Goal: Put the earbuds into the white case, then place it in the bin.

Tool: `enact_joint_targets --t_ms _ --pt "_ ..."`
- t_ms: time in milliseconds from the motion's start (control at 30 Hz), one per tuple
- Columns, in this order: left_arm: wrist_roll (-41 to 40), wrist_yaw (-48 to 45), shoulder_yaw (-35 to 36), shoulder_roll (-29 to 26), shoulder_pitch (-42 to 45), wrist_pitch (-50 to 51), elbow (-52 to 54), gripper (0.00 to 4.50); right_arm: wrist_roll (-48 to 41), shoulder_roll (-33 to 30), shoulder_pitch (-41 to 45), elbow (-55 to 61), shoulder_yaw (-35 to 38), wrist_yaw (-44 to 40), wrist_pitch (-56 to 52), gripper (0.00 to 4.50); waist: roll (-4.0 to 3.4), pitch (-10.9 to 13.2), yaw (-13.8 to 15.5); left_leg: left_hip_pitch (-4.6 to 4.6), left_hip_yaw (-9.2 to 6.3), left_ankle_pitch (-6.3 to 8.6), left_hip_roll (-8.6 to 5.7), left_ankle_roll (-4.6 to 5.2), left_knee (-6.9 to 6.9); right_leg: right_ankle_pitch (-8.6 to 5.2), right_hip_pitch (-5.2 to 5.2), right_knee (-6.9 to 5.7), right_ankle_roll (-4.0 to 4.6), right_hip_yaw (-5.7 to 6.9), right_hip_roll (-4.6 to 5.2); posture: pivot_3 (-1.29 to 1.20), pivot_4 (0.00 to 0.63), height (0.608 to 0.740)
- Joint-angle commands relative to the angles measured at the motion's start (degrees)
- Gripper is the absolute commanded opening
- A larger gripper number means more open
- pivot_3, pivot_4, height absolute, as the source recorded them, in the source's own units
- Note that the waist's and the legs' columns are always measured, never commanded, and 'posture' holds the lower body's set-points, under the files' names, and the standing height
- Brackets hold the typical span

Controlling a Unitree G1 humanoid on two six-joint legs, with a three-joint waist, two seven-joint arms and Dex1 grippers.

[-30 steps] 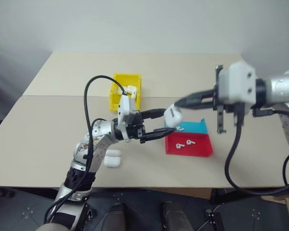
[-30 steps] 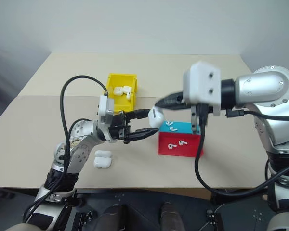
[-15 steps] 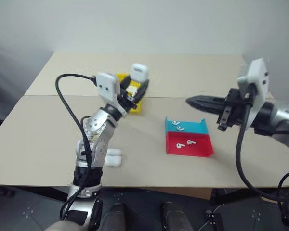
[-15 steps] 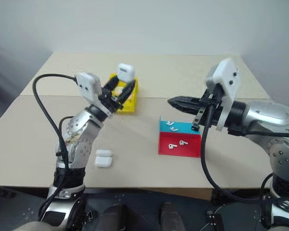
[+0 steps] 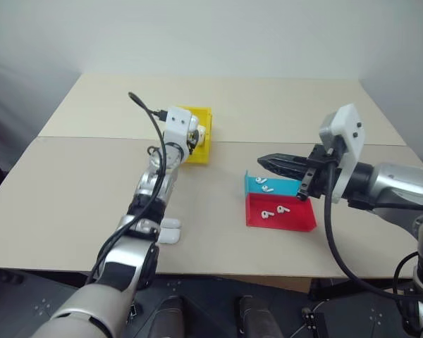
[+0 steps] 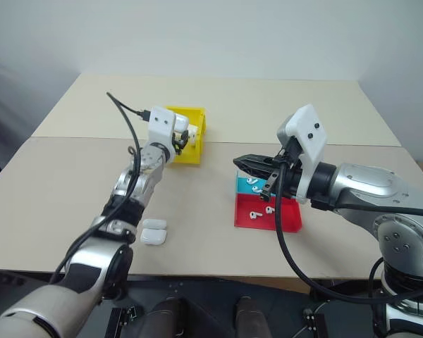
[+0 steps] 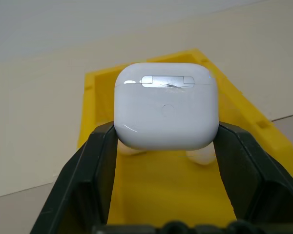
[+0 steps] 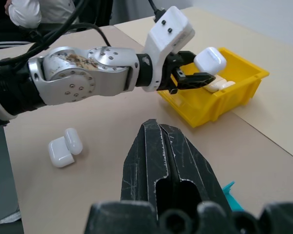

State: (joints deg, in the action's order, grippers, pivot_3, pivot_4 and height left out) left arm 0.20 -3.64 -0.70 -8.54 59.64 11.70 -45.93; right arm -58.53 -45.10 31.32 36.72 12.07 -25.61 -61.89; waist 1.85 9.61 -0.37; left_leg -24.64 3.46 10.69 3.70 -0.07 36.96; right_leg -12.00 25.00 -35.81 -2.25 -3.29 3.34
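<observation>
My left gripper (image 7: 166,129) is shut on the white case (image 7: 166,105), which it holds closed just above the yellow bin (image 8: 224,97) at the back of the table. Other white cases (image 8: 217,85) lie inside the bin. Several earbuds (image 5: 276,210) lie in the red and blue tray (image 5: 299,222). My right gripper (image 5: 264,162) hovers over the tray's left side. It is shut and empty, and it points left.
Two more white cases (image 5: 168,231) lie together near the table's front edge, left of the tray. A person's white sleeve (image 8: 24,9) shows beyond the table. Bare tabletop lies between the bin and the tray.
My left arm carried the case from the table's middle, away from the right gripper, back and left to the bin and lowered it. The right gripper stayed over the tray.
</observation>
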Motion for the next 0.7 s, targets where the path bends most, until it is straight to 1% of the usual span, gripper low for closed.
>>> enact_joint_targets --t_ms 33,67,167,233,333,400,433,533,633,700 --pt "0.47 0.04 0.73 0.02 2.54 -4.73 -2.47 4.34 -0.87 -0.05 0.49 2.23 1.20 0.57 2.00 0.00 0.00 0.00 -0.26 0.00 0.00 0.00 0.01 0.00 -0.02 0.00 0.01 0.00 0.00 0.00 0.00 0.00 0.150 0.740" --pt "0.54 0.09 0.77 -0.13 2.54 -5.32 -2.28 4.45 -0.88 0.00 0.26 2.44 1.24 0.64 2.23 0.00 0.00 0.00 -0.36 0.00 0.00 0.00 0.01 0.00 -0.03 0.00 0.01 -0.01 0.00 0.00 0.00 0.00 0.150 0.740" --pt "-0.32 -2.67 1.17 -1.27 0.58 -5.47 1.11 4.45 -0.52 0.04 -0.43 2.71 1.26 0.61 3.00 0.00 0.00 0.00 -0.41 0.01 -0.01 0.00 0.02 0.00 -0.04 0.00 0.04 -0.05 0.01 0.00 -0.02 0.00 0.150 0.740" --pt "-2.90 -6.95 2.48 -2.68 -2.35 -4.16 6.53 4.45 0.03 0.11 -1.13 2.90 1.24 0.40 3.82 0.00 -0.01 0.00 -0.59 0.02 0.00 0.00 0.02 0.00 -0.04 0.00 0.03 -0.07 0.01 -0.01 -0.01 0.00 0.150 0.740" --pt "-5.71 -12.29 3.36 -5.44 -8.30 -1.23 18.10 4.45 1.96 0.18 -2.88 3.33 0.82 -0.48 6.38 0.00 -0.01 -0.01 -0.75 0.03 0.01 0.00 0.04 0.00 -0.04 0.01 0.05 -0.11 0.02 -0.03 -0.02 0.00 0.150 0.740" --pt "-8.27 -17.05 3.47 -8.61 -14.18 2.03 29.16 4.45 5.72 0.78 -5.40 3.51 -0.48 -1.13 9.75 0.00 -0.02 -0.01 -0.76 0.04 0.01 -0.01 0.05 -0.01 -0.04 0.00 0.06 -0.14 0.02 -0.03 -0.03 0.00 0.150 0.740" --pt "-9.37 -19.77 3.32 -10.75 -17.34 3.47 34.68 4.45 9.47 1.59 -6.94 3.61 -1.73 -0.90 13.03 0.00 -0.02 -0.01 -0.68 0.04 0.02 -0.01 0.05 -0.01 -0.04 0.00 0.07 -0.15 0.02 -0.03 -0.03 0.00 0.150 0.740" --pt "-13.18 -26.84 3.92 -17.10 -25.24 7.43 48.12 4.45 16.16 3.83 -9.90 2.26 -3.95 -0.61 19.12 0.00 -0.03 -0.02 -0.66 0.07 0.04 -0.02 0.06 -0.02 -0.02 0.00 0.07 -0.20 0.02 -0.05 -0.03 0.00 0.150 0.740" --pt "-20.77 -33.73 7.23 -22.75 -32.08 12.03 59.26 4.45 18.92 4.30 -12.86 0.37 -4.35 -4.02 23.16 0.00 -0.03 -0.02 -0.59 0.13 0.06 -0.10 0.07 -0.16 -0.01 0.00 0.06 -0.25 0.02 -0.06 -0.01 0.00 0.150 0.740" --pt "-26.99 -39.04 10.65 -26.71 -37.29 14.14 65.63 4.45 20.47 2.67 -14.89 -1.18 -4.74 -8.75 25.97 0.00 -0.03 -0.02 -0.49 0.27 0.07 -0.11 0.08 -0.17 -0.01 0.00 -0.06 -0.26 0.02 -0.05 0.00 0.00 0.150 0.740"
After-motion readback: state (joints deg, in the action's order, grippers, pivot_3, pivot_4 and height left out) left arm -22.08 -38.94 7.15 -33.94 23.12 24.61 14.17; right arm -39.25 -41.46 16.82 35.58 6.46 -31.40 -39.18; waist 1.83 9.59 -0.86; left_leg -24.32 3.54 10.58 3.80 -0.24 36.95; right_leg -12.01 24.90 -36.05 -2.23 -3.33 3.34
